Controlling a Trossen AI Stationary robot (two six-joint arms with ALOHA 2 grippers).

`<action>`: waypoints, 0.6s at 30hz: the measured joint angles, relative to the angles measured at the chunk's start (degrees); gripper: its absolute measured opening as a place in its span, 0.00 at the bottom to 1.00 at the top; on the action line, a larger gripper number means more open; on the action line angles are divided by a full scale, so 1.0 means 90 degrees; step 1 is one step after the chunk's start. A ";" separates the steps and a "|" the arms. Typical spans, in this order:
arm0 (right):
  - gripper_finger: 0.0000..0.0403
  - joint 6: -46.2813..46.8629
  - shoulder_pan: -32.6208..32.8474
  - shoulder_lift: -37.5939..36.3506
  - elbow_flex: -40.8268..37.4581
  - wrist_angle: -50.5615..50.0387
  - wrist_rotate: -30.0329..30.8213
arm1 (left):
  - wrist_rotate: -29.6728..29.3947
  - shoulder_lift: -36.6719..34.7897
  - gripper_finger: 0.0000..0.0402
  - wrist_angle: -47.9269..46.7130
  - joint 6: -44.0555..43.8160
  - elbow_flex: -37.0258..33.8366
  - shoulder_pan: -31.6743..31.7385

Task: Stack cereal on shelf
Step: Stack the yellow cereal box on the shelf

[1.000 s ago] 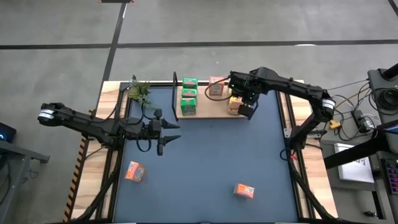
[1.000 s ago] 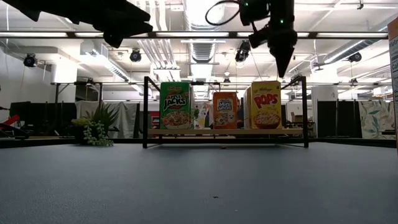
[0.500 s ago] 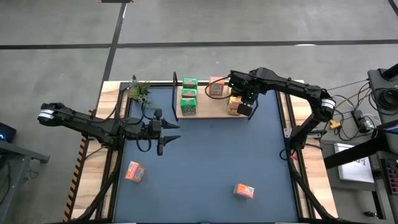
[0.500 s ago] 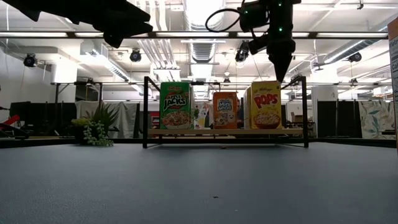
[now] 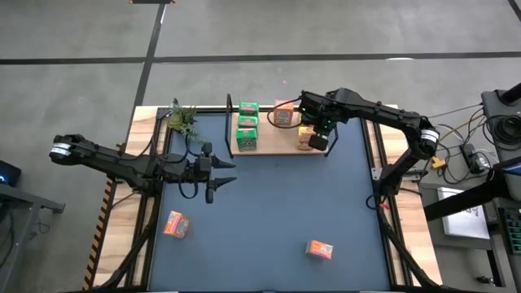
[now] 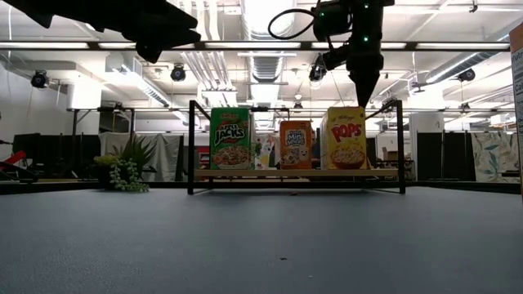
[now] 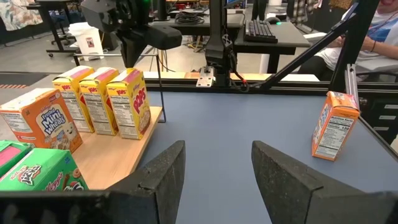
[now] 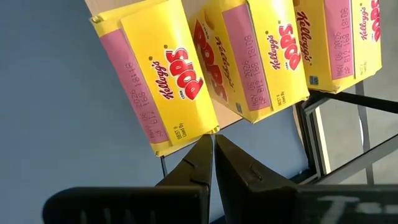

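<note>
The shelf [image 5: 273, 149] stands at the mat's far edge with cereal boxes upright on it: three green [image 5: 246, 126] at its left, one orange [image 5: 282, 115] in the middle and three yellow [image 8: 249, 56] at its right. My right gripper [image 8: 213, 146] is shut, pointing steeply down over the front yellow box [image 6: 347, 137]. My left gripper [image 7: 217, 149] hovers open and empty above the mat's left half [image 5: 226, 172]. Two more orange boxes [image 5: 175, 224] [image 5: 319, 249] lie on the mat near its front. My right gripper meets the front yellow box at a corner of its top [image 8: 208, 127], the one toward the table's right and far side, with its shut fingertips [image 6: 362, 100] coming from above. The box stands upright on the shelf's board.
A green plastic plant [image 5: 182, 120] sits at the mat's far left corner. Black posts [image 6: 190, 147] [image 6: 402, 147] rise at the shelf's two ends. The dark-blue mat [image 5: 269, 203] lies bare between the shelf and the two lying boxes.
My right gripper's shut tips have shifted a little toward the table's left and down onto the front yellow box. That box has turned askew on the shelf, and yellow still shows at its left in the low view.
</note>
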 joint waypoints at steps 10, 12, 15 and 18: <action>0.02 0.0130 0.0069 -0.0070 0.0315 0.0133 -0.0011 | -0.0001 0.0000 0.42 0.0005 0.0000 0.0000 -0.0002; 0.02 0.0102 0.0109 -0.0070 0.0345 0.0436 -0.0138 | -0.0001 0.0000 0.42 0.0005 0.0000 0.0000 -0.0002; 0.02 -0.0084 0.0117 -0.0061 0.0284 0.1026 -0.0620 | 0.0000 0.0000 0.42 0.0007 0.0002 0.0000 0.0000; 0.02 -0.0264 0.0126 0.0023 0.0190 0.1508 -0.0840 | -0.0001 0.0000 0.42 0.0002 0.0002 0.0000 -0.0001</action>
